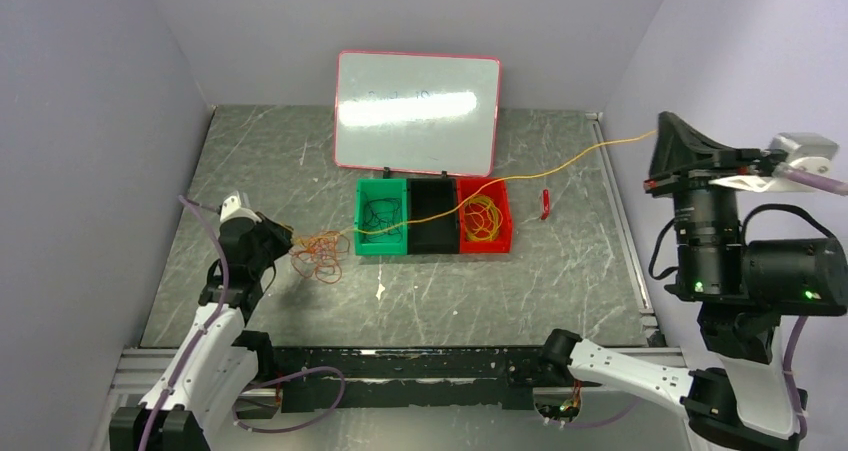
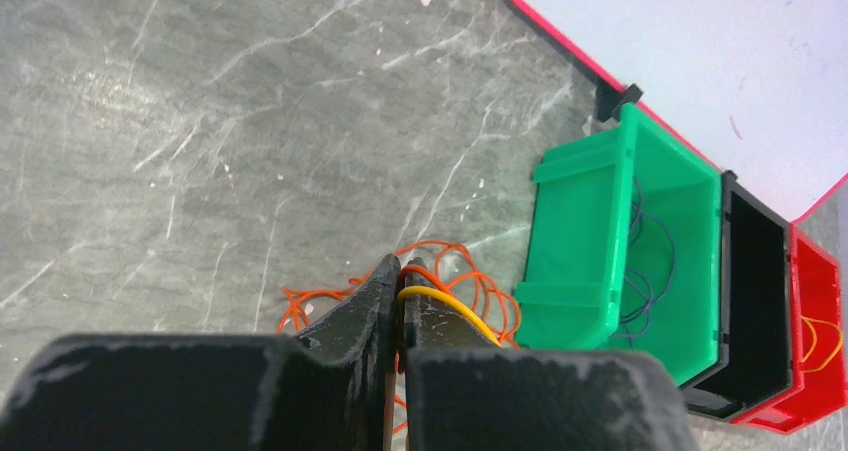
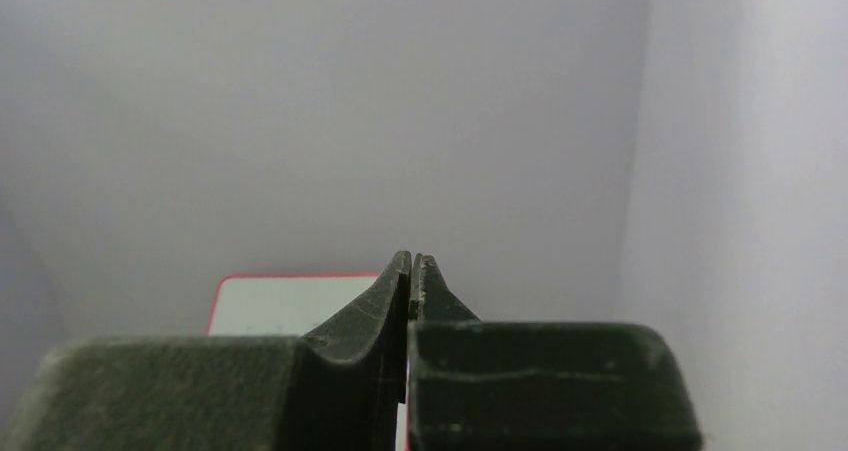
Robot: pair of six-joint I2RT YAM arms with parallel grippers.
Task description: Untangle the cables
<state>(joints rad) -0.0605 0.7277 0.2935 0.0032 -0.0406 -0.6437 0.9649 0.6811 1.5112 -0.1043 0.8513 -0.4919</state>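
Across my marbled table (image 1: 480,301), a whiteboard (image 1: 417,111) stands behind a green bin (image 1: 382,248), a black bin (image 1: 433,241) and a red bin (image 1: 487,244). Dark loops (image 1: 383,211) fill the green, yellow loops (image 1: 483,218) the red. Beside the orange tangle (image 1: 318,254), my left gripper (image 2: 401,267) and my raised right gripper (image 3: 414,261), both clamped, stretch one yellow cable (image 2: 440,298) above the bins.

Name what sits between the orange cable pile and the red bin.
Top view: the green bin and the black bin separate the orange cable pile from the red bin; a yellow cable crosses over them.
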